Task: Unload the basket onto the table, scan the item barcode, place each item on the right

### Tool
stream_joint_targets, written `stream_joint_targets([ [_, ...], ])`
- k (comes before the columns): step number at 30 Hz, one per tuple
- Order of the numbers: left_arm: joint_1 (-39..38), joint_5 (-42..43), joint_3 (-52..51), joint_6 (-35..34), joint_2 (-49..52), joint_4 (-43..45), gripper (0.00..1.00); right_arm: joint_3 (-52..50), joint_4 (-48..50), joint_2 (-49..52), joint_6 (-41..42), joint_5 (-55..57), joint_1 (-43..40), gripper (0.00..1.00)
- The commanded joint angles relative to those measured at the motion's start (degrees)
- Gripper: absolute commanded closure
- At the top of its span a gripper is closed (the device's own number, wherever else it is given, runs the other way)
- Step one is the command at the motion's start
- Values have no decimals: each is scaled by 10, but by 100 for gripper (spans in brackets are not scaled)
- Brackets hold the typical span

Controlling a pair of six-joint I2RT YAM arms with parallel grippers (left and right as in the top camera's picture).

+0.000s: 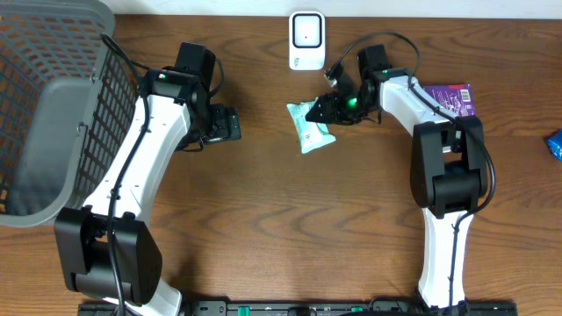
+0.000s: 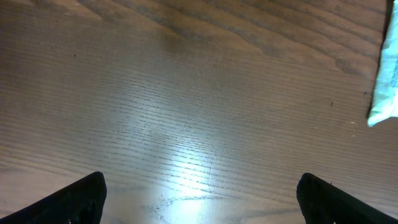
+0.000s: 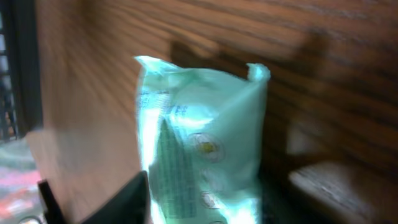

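The right gripper (image 1: 320, 109) stands at the upper right end of a mint-green wipes packet (image 1: 308, 127), with its jaws on both sides of that end; in the right wrist view the packet (image 3: 205, 155) fills the middle and one dark finger (image 3: 121, 202) shows at its lower left, but the picture is blurred and I cannot tell if the jaws already press the packet or only stand around it. The packet is near the middle of the wooden table (image 1: 281, 219), just below a white barcode scanner (image 1: 306, 39) that stands at the far edge. The left gripper (image 1: 225, 124) is wide open and holds nothing; it is over bare wood to the left of the packet, apart from it. Behind the right arm lies a purple packet (image 1: 451, 98), a blue item (image 1: 555, 143) shows at the right edge, and a grey plastic basket (image 1: 53, 114) stands at the far left
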Motion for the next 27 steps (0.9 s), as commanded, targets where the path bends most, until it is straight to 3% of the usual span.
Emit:
stream_joint_targets([
  [1,0,-7,-1,7,-3,-1,2,-37,-2,20,14,53,7,79],
  [3,0,-7,-1,7,-3,-1,2,-36,-1,20,20,53,7,96],
  [4,0,-7,-1,7,-3,-2,2,-33,-2,20,26,53,6,99],
  [11,0,-7,-1,7,-3,-1,2,55,-89,19,38,112,4,99],
  [19,0,-7,-1,7,-3,-1,2,208,-245,19,49,390,31,99],
  [27,0,-7,-2,7,-3,-1,2,247,-317,19,113,683,74,99],
])
